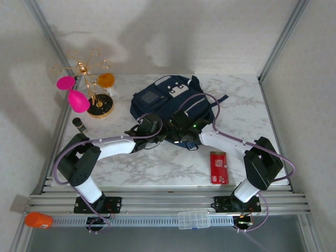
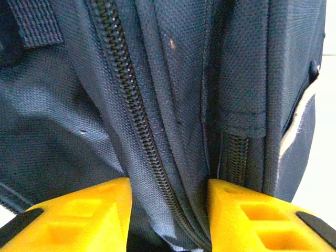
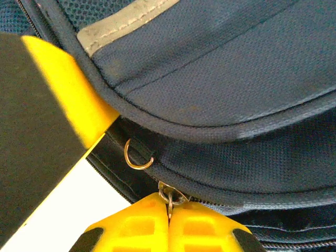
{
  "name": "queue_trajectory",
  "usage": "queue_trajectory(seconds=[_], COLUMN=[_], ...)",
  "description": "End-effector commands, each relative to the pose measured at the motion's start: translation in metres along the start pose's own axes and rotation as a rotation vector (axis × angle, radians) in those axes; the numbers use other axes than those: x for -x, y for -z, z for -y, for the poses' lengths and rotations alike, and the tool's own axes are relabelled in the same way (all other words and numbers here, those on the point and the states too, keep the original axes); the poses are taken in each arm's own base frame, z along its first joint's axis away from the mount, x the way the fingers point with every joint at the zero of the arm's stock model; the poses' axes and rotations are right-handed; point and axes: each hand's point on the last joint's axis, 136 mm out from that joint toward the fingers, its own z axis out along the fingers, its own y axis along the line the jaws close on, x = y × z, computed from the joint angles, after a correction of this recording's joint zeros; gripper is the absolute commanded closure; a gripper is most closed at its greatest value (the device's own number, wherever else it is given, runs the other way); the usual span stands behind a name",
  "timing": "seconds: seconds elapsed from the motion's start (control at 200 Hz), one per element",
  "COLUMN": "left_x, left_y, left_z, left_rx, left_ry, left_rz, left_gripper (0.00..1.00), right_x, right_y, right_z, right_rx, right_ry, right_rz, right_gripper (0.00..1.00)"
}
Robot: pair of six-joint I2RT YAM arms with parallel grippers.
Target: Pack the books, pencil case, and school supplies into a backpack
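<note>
Right claw (image 3: 169, 206) is shut tight on the small metal zipper pull (image 3: 168, 196) of the large dark navy fabric backpack (image 1: 170, 97), which lies flat mid-worktop (image 1: 157, 165). Left claw (image 2: 167, 185) is part-closed, its yellow pads (image 2: 94, 210) pressing a fold of that fabric around the black zipper track (image 2: 131, 115). I read this as bracing: one side anchors the cloth so the pull can run. The zip looks closed, so I judge packing not started.
</note>
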Motion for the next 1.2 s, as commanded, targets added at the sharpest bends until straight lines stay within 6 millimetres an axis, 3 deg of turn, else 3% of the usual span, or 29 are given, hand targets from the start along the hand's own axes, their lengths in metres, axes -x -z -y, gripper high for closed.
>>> queue_trajectory(seconds=[0.0,0.32,0.481,0.571,0.731,0.796,0.946,1.056,1.131,1.196], left_x=[0.008,0.043,0.061,0.075,0.101,0.111,0.109,0.087,0.070,0.059], left_y=[-0.010,-0.010,0.009,0.024,0.047,0.052,0.060,0.066,0.074,0.078], left_z=[0.012,-0.005,-0.021,-0.045,-0.061,-0.060,-0.034,-0.023,-0.018,-0.020], left_rx=[-0.018,0.089,0.118,0.207,0.265,0.268,0.165,0.081,0.025,0.012], left_ry=[0.055,0.005,-0.006,-0.028,-0.149,-0.191,-0.208,-0.133,-0.073,-0.005], left_rz=[0.066,0.197,0.220,0.225,0.186,0.168,0.124,0.073,0.070,0.074], left_gripper=[0.64,1.00,1.00,1.00,1.00,1.00,1.00,0.75,0.59,0.53], right_x=[0.016,0.011,0.002,-0.009,-0.019,-0.016,-0.010,-0.005,-0.003,-0.004], right_y=[0.011,0.009,0.012,0.018,0.029,0.028,0.025,0.019,0.018,0.016], right_z=[-0.013,-0.006,0.018,0.038,0.051,0.034,-0.036,-0.057,-0.057,-0.053], right_rx=[0.055,0.021,-0.090,-0.169,-0.131,-0.071,0.073,0.160,0.161,0.138], right_ry=[0.023,0.031,0.030,0.028,-0.003,0.044,0.169,0.136,0.130,0.137], right_rz=[0.083,0.079,0.050,0.022,-0.002,-0.008,0.028,0.035,0.044,0.048], right_gripper=[1.00,1.00,1.00,1.00,1.00,1.00,1.00,1.00,1.00,1.00])
